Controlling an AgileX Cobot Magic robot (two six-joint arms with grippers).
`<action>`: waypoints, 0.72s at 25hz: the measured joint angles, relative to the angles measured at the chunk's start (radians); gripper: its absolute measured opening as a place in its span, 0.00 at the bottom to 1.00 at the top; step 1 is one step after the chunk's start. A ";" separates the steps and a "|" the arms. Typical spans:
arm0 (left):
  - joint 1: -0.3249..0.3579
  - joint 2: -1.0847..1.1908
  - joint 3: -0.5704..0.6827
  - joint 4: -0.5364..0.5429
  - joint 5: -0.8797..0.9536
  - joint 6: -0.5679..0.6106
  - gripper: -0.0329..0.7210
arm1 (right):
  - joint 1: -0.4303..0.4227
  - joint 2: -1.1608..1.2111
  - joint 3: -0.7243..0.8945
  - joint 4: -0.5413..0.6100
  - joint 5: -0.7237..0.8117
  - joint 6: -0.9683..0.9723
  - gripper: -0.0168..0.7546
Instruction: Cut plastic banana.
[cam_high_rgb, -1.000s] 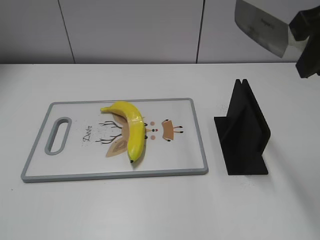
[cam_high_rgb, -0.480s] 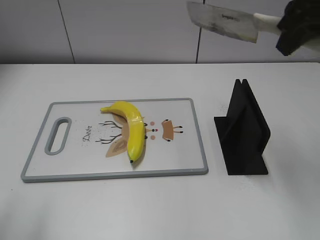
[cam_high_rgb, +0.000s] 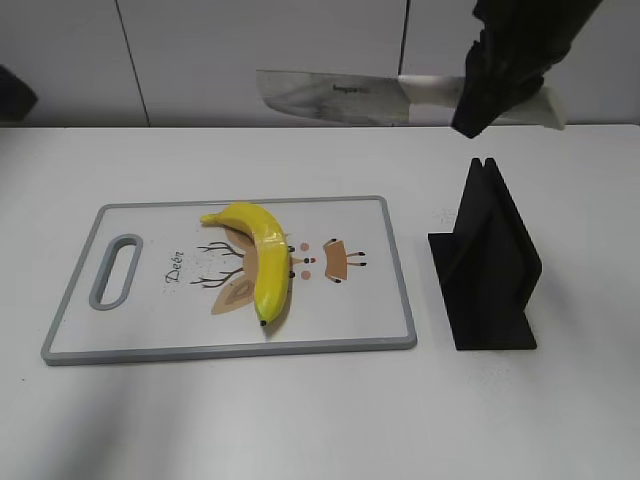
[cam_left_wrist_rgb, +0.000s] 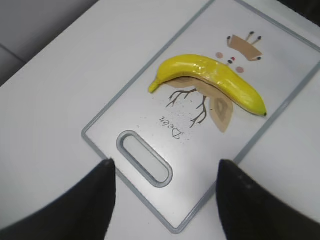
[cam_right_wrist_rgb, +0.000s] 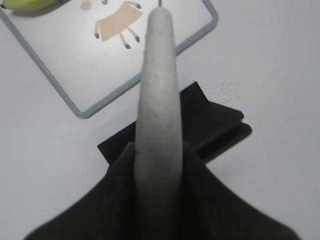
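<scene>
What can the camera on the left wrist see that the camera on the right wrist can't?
Only the left wrist view shows the whole banana, the board's handle hole and the open left gripper hovering. Only the right wrist view shows the knife handle clamped in the right gripper, and the black knife stand beneath it. Both show the cutting board, its deer drawing and the white table.

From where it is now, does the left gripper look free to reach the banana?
Probably yes. The left gripper hangs open above the board's handle end, and nothing lies between it and the banana. The knife is off to the right, well above.
</scene>
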 joint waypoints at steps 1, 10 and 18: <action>-0.019 0.043 -0.035 -0.001 0.019 0.023 0.83 | 0.000 0.017 -0.011 0.023 0.000 -0.045 0.24; -0.163 0.326 -0.239 0.025 0.069 0.156 0.82 | 0.000 0.074 -0.028 0.187 -0.002 -0.378 0.24; -0.206 0.479 -0.283 0.029 0.082 0.258 0.82 | -0.001 0.099 -0.028 0.236 -0.011 -0.561 0.24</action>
